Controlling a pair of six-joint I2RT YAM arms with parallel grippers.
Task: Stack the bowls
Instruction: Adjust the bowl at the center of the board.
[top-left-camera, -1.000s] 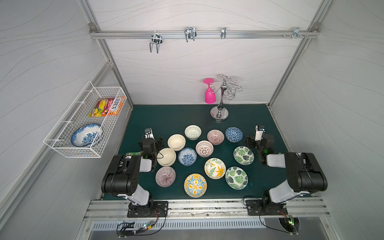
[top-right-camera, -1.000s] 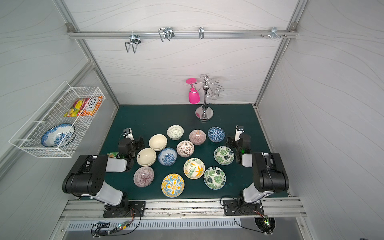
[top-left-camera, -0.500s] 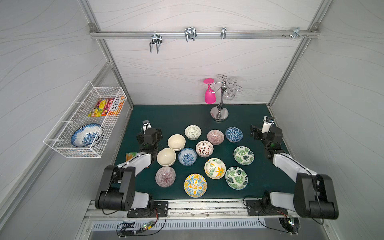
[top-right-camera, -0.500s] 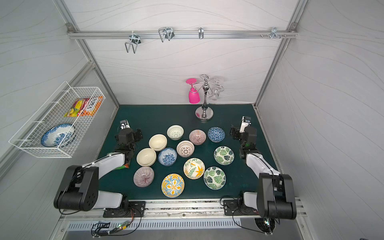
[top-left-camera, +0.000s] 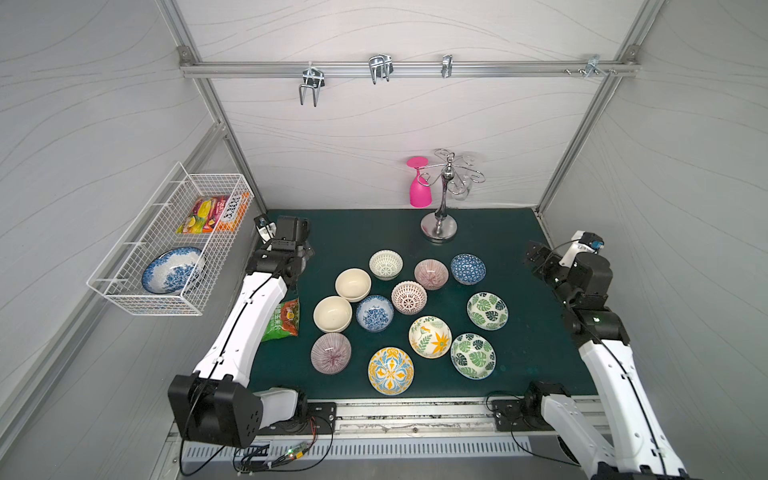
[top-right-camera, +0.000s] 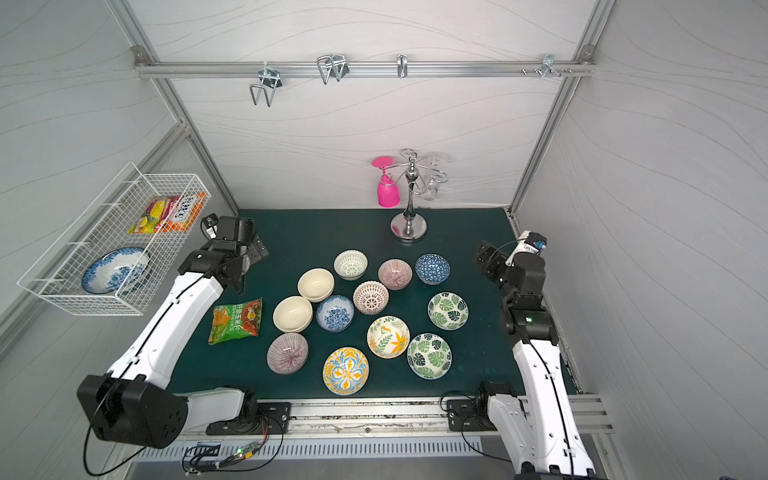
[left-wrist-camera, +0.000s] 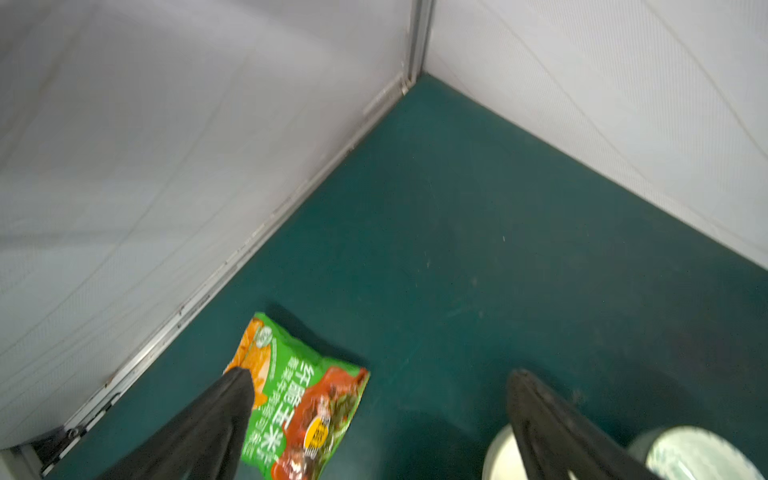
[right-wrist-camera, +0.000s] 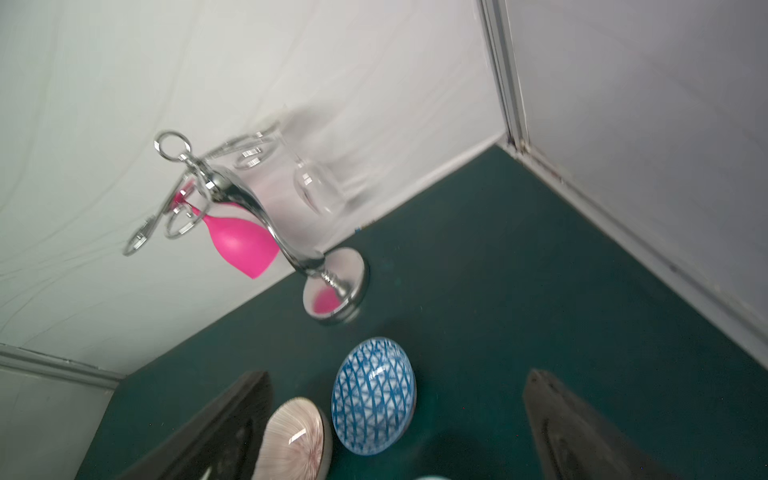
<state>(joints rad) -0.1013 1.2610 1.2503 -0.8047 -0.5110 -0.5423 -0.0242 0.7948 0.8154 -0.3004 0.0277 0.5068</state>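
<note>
Spread wide and clamped on nothing: left gripper (left-wrist-camera: 382, 376), right gripper (right-wrist-camera: 399, 374). Below, dark green mat (top-left-camera: 374, 232), walled by white panels on three sides, aluminium posts in the corners; high on the back panel, a rail (top-left-camera: 498, 70) with metal hooks. Left arm (top-left-camera: 257, 307): stretched from its front base along the left wall, wrist raised over the mat's left rear part, well apart from every bowl. Right arm (top-left-camera: 615, 374): up along the right wall in much the same way, wrist turned inward toward the rear bowls. Bowls (top-left-camera: 409, 297): twelve, all upright on the middle of the mat in a loose cluster between the arms, none nested in another. Cream bowls (top-left-camera: 353, 284) at the cluster's left edge, close together, touching or nearly so. Closest before the right gripper, a blue bowl (right-wrist-camera: 374, 395) with a striped bowl (right-wrist-camera: 295, 440) just beside it. Between left arm and cream bowls, a green bag (top-left-camera: 286, 320) flat on the mat, its edge hidden under the forearm in a top view. Behind the cluster, a chrome stand (top-left-camera: 438, 228) with a pink glass (top-left-camera: 419, 192) and a clear glass (right-wrist-camera: 320, 191) hung upside down. On the left wall, a wire basket (top-left-camera: 124, 291) with a blue-and-white dish (top-left-camera: 172, 270) and packets (top-left-camera: 208, 214) inside, well apart from the mat's bowls.
</note>
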